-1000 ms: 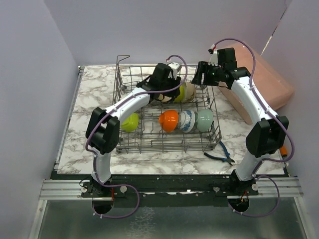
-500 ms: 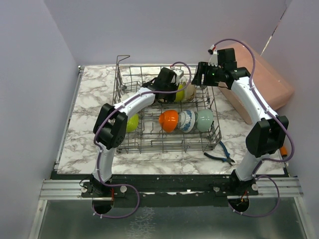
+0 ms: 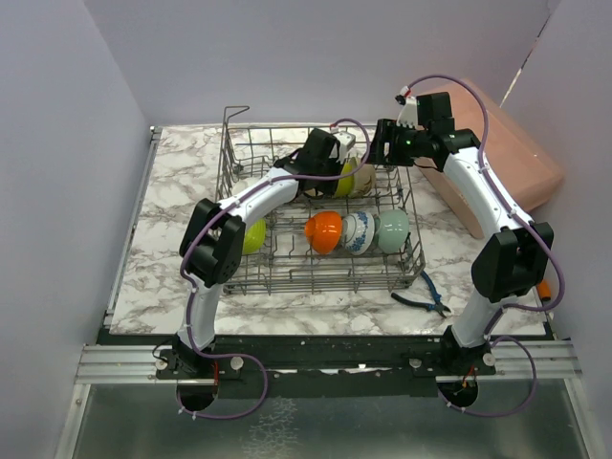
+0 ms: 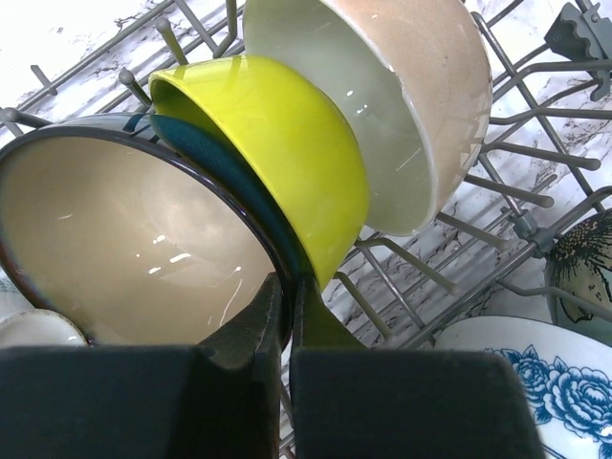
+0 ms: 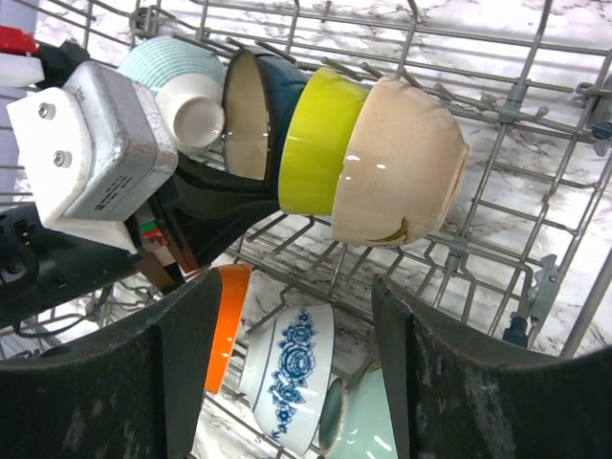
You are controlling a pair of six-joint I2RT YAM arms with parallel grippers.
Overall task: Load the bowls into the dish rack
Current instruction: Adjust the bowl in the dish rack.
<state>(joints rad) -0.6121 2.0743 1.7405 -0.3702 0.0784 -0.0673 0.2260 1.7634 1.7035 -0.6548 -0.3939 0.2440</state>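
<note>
A big marble tabletop [image 3: 177,182] fills the middle of the room. At its far right sits a tilted pink box [image 3: 512,158], and the right arm [image 3: 488,206] covers part of it. The dish rack [image 3: 287,275], a grey wire basket with spikes, stands in the middle of the tabletop. The left arm [image 3: 253,196] reaches over it from the left.

Every bowl I can see is in the dish rack, standing on its side. At the front, the lime green bowl [image 3: 251,234] is off to the left. The orange bowl [image 3: 324,230], the blue flower bowl [image 3: 359,232] and the mint green bowl [image 3: 393,230] stand in a row. From the right wrist, the mint one is cut off at the bottom edge. From above, the left arm hides most of the back row. Up close it shows a pale striped bowl [image 5: 177,72], the dark teal bowl [image 5: 251,115], the yellow-green bowl [image 5: 320,143] and the beige bowl [image 5: 397,172], all packed close together.

The right end effector [image 3: 384,151] hangs over the back right of the dish rack. Its fingers are wide apart, with nothing held between them. From above, the left end effector [image 4: 287,296] is hidden by its own wrist. Up close, its fingers are squeezed together with only a thin slit, right at the low edge of the dark teal bowl. I cannot tell if that edge is pinched.

Small pliers [image 3: 426,298] with blue handles lie on the tabletop just beside the dish rack's front right corner.
</note>
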